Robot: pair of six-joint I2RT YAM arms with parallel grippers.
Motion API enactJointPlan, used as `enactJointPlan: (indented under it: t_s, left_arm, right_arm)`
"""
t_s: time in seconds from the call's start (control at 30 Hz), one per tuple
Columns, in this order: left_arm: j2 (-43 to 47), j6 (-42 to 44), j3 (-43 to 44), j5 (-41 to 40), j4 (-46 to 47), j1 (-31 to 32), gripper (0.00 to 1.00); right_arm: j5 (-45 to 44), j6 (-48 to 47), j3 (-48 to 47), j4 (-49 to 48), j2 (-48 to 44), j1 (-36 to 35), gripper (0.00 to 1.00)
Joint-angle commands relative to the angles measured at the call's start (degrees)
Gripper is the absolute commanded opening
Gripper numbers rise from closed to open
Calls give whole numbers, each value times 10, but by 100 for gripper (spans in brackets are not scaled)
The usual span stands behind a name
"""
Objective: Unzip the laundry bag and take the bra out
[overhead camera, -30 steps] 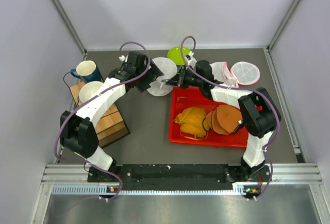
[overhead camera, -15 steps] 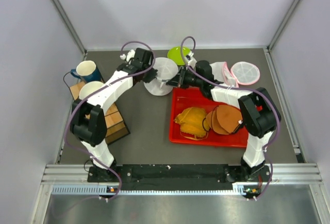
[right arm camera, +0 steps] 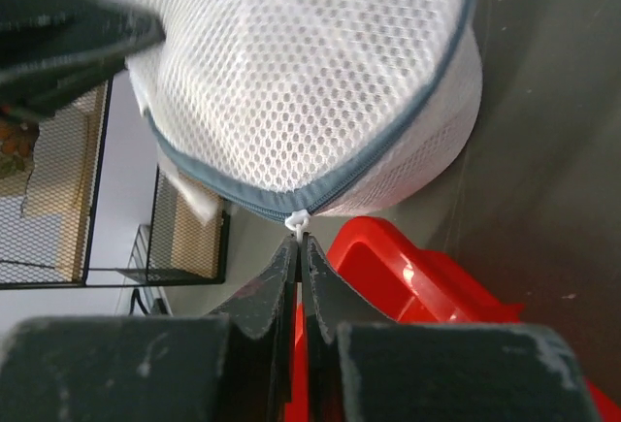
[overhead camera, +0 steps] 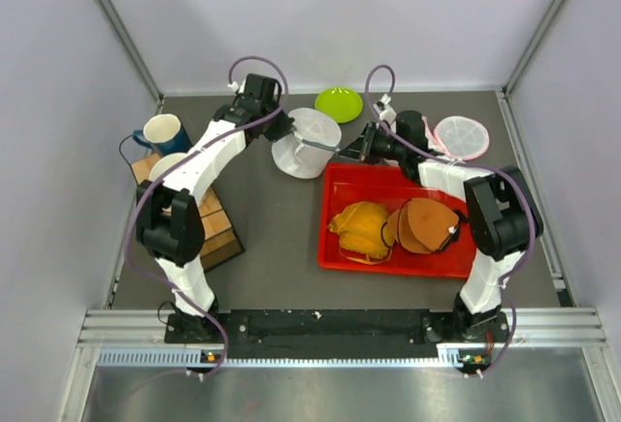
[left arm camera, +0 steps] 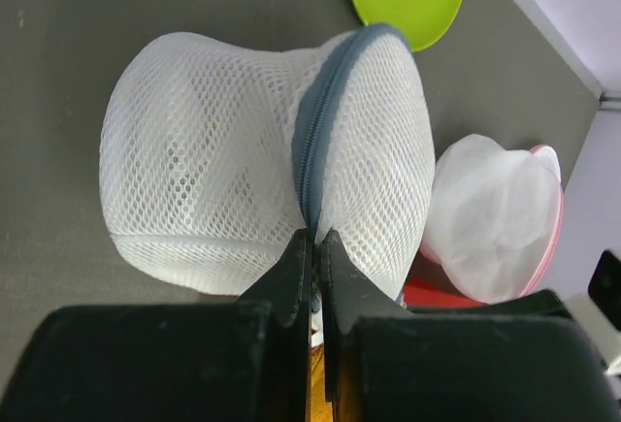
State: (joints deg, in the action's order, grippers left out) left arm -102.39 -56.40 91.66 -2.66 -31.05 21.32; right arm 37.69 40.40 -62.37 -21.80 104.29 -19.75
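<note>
Pinched together, my right gripper (right arm camera: 299, 243) held the white zipper pull (right arm camera: 298, 218); my left gripper (left arm camera: 312, 239) was clamped on the laundry bag (left arm camera: 194, 175) at its zipper seam (left arm camera: 309, 141). The bag stood just beyond the far left corner of the red tray (overhead camera: 361, 184). It looked light, soft and collapsible, so I judged pull and seam the only firm holds.

You can partly see through the mesh of the laundry bag (left arm camera: 213, 170), near the far edge of the table (left arm camera: 58, 73); its contents show only as pale shapes. The left gripper (left arm camera: 310, 240) hides the seam fabric it pinches. The closed tips of the right gripper (right arm camera: 299, 244) cover the lower end of the zipper pull (right arm camera: 299, 217).
</note>
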Motion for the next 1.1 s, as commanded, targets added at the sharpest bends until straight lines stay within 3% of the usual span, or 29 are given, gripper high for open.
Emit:
enactJointPlan:
  t_s: [0.0,0.07,0.13,0.17,0.27,0.33,0.5,0.73,0.87,1.07]
  left_arm:
    - [-46,68,91,5,15,-32,0]
    - [-84,81,124,8,4,-37,4]
    - [-117,106,180,24,-34,-37,32]
    - [-121,110,196,24,-49,-37,59]
    - [-94,115,201,24,-67,-37,84]
    - [-50,117,177,15,-67,-34,93]
    - [36,126,113,-13,-67,-22,94]
    - [126,54,-15,-5,-53,11,92]
    - [152,30,-80,-20,-28,30,92]
    - [154,8,-104,-15,-29,37,88]
  right_arm:
    - [13,-32,-26,22,-37,-31,0]
    - [6,-21,-28,14,-37,-46,0]
    - [-7,-4,-30,10,-36,-65,0]
    - [-23,5,-30,-4,-35,-70,0]
    - [-49,49,-34,-33,-17,-78,0]
    - [-56,84,-35,-64,1,-79,0]
    - [-55,119,-45,-105,23,-80,0]
    - [-60,122,-50,-105,35,-79,0]
    - [-57,121,-50,-103,36,-79,0]
    - [-54,106,-60,-81,39,-79,0]
